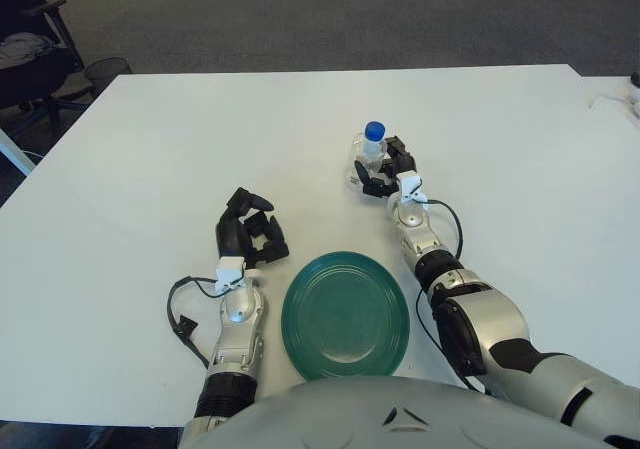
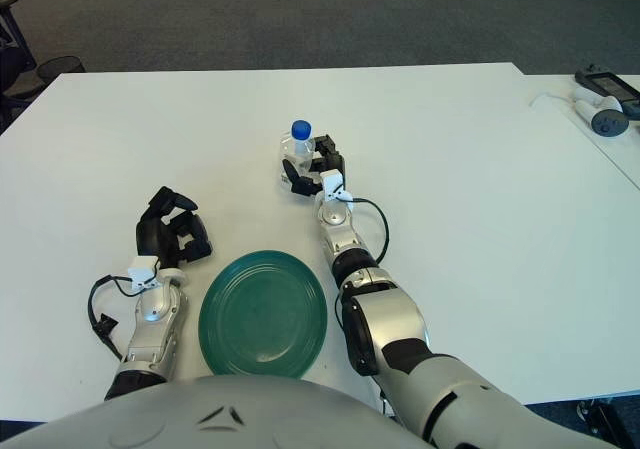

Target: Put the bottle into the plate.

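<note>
Right hand (image 1: pixel 385 172) reached forward with arm stretched out, fingers (image 1: pixel 362 176) wrapped around the bottle (image 1: pixel 367 156), wrist roughly level. Left hand (image 1: pixel 249 234) near the body on the left, forearm pointing forward, fingers curled, holding nothing.

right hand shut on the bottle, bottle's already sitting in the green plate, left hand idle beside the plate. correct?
Not quite: the bottle is not in the green plate. The left eye view shows it out on the white table, beyond the plate. The rest holds: right hand shut on the bottle, left hand idle beside the plate.
</note>
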Tool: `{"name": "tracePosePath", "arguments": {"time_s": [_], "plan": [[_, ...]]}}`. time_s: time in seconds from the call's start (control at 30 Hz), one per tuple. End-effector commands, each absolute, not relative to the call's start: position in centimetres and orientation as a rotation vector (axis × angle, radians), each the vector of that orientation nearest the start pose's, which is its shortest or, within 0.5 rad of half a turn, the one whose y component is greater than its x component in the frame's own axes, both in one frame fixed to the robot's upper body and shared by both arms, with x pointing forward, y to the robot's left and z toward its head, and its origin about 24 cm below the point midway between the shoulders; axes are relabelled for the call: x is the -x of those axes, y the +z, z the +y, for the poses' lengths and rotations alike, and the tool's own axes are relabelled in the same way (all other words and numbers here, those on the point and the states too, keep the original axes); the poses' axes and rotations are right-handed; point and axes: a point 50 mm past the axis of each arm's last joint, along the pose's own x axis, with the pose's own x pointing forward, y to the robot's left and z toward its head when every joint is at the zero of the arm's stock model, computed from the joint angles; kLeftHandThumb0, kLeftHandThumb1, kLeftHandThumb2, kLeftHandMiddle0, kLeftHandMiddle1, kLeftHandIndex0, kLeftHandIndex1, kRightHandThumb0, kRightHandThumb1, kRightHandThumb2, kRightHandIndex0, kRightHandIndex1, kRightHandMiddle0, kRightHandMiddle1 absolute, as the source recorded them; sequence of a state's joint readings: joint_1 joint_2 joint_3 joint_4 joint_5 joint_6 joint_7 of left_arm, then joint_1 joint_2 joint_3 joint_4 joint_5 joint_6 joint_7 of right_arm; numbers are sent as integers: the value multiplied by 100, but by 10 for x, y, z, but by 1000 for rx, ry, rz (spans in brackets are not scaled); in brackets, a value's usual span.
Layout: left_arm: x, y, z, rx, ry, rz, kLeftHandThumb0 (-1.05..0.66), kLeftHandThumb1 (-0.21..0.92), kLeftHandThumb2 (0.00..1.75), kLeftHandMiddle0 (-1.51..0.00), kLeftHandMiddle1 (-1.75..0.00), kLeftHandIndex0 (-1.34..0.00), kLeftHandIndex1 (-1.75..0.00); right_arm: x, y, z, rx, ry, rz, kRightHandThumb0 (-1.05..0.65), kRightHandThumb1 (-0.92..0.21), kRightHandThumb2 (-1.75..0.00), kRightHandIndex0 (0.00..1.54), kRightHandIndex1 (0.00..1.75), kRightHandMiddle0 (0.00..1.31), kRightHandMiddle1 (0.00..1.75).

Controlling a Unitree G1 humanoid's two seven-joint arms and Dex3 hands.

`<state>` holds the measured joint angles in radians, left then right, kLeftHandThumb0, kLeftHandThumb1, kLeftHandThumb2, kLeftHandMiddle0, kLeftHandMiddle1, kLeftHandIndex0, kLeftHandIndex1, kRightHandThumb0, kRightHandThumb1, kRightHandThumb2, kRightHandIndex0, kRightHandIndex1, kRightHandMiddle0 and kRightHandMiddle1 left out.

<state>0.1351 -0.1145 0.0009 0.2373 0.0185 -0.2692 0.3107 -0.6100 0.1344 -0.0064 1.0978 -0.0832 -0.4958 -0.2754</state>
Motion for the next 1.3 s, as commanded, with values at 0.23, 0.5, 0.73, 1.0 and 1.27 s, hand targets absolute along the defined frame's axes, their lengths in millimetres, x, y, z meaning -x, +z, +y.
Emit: {"name": "tracePosePath", "arguments": {"time_s": [0.23,0.5,0.73,1.0,1.27], "plan": [[-205,-32,140,93,367,201,-59,6,163,-136,-175,-83,-175,-321,0,-67,-49,-9,98,-6,-23,-142,130,175,107,175],[-207,-33,140,85,362,193,-59,6,163,-136,-175,-83,-175,-320,-1,-69,-55,0,104,-6,-23,-142,131,175,107,175],[-208,-33,141,83,361,194,-59,6,163,-136,-175,-82,-175,-320,-3,-71,-38,15,114,-6,-22,-142,130,175,107,175],[-209,-32,140,81,362,200,-58,7,162,-136,-175,-82,-175,-321,-2,-73,-34,21,108,-6,-22,-142,130,175,107,175],[-209,-31,140,70,356,200,-58,7,162,-136,-175,-82,-175,-331,34,-87,-76,35,-65,-6,-22,-143,129,175,107,175]]}}
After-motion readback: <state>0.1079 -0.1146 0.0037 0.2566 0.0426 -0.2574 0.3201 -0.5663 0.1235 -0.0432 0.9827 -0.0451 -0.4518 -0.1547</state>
